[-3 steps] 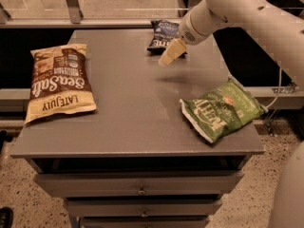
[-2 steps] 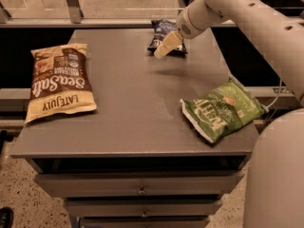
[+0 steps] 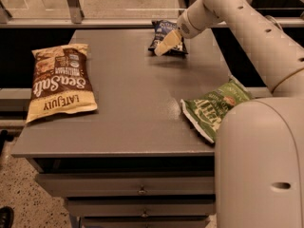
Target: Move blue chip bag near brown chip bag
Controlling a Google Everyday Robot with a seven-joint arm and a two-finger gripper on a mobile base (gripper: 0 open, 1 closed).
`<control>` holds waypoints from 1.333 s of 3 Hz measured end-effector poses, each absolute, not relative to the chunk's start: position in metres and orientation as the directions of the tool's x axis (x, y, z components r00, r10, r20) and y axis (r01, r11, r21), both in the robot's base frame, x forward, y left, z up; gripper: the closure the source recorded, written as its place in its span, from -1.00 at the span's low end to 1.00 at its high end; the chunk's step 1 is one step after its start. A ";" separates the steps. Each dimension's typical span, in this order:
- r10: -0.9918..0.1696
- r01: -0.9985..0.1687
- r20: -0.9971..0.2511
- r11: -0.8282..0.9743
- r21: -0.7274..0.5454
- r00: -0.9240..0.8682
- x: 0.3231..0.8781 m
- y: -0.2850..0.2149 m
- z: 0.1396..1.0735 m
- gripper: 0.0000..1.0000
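The blue chip bag (image 3: pixel 162 29) is small and dark navy, and it lies at the far edge of the grey table (image 3: pixel 133 94), right of centre. My gripper (image 3: pixel 166 44) hangs right over the bag's near half and hides part of it; I cannot tell whether it touches the bag. The brown chip bag (image 3: pixel 59 82), large, with white "Sea Salt" script, lies flat at the table's left side, well away from the blue bag.
A green chip bag (image 3: pixel 213 103) lies at the table's right front, partly behind my arm's big white link (image 3: pixel 261 160). Drawers (image 3: pixel 140 190) sit under the tabletop. A rail and a metal post (image 3: pixel 72 3) run behind the far edge.
My gripper has moved a little further over the blue chip bag at the far edge. My arm's lower link has swung into the right foreground. The bags have not moved.
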State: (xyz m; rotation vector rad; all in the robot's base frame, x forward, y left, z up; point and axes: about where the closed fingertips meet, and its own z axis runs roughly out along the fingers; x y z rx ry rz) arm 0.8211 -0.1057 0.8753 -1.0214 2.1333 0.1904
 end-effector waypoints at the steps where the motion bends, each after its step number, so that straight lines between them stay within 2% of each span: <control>1: -0.592 -0.718 -0.684 0.681 -0.142 -0.426 0.830 -0.109 0.861 -0.67; 2: -0.579 -0.727 -0.707 0.673 -0.133 -0.407 0.836 -0.109 0.863 -0.05; 4: -0.578 -0.777 -0.755 0.611 -0.151 -0.309 0.827 -0.093 0.893 0.88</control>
